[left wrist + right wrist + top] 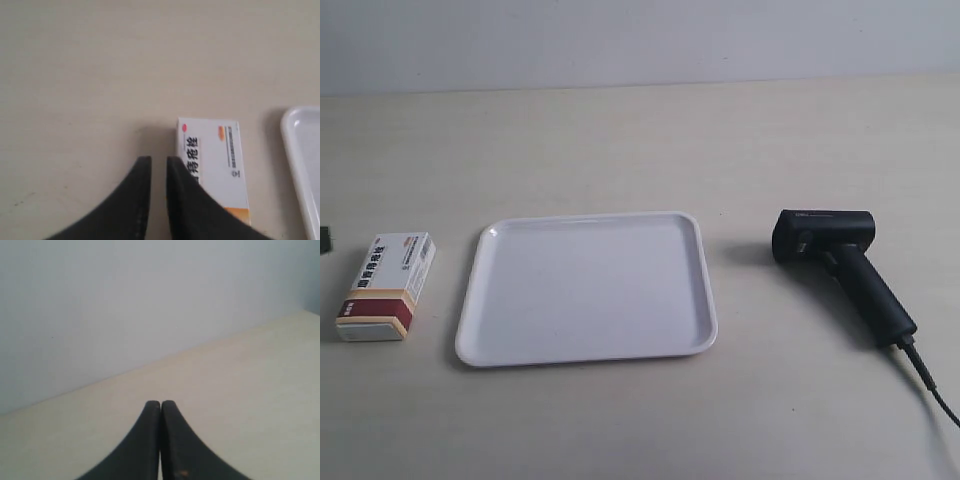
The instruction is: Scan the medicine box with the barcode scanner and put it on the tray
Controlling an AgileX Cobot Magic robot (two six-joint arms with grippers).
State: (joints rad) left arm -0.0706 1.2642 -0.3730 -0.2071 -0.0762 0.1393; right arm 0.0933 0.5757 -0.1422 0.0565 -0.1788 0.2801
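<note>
The medicine box (385, 285) lies flat on the table, just off the side of the white tray (585, 290) toward the exterior view's left. The black barcode scanner (835, 265) lies on its side beyond the tray's other side, its cable running off the frame. In the left wrist view my left gripper (158, 159) hovers beside the medicine box (215, 165). Its fingers are slightly parted with nothing between them, and one finger overlaps the box's edge. A corner of the tray (300, 150) shows past the box. My right gripper (160, 402) is shut and empty over bare table, away from the scanner.
A small dark piece (325, 240) pokes in at the exterior view's left edge, near the box. A pale wall (150, 300) rises behind the beige table (640, 140). The scanner's cable (930, 385) trails toward the near corner at the exterior view's right.
</note>
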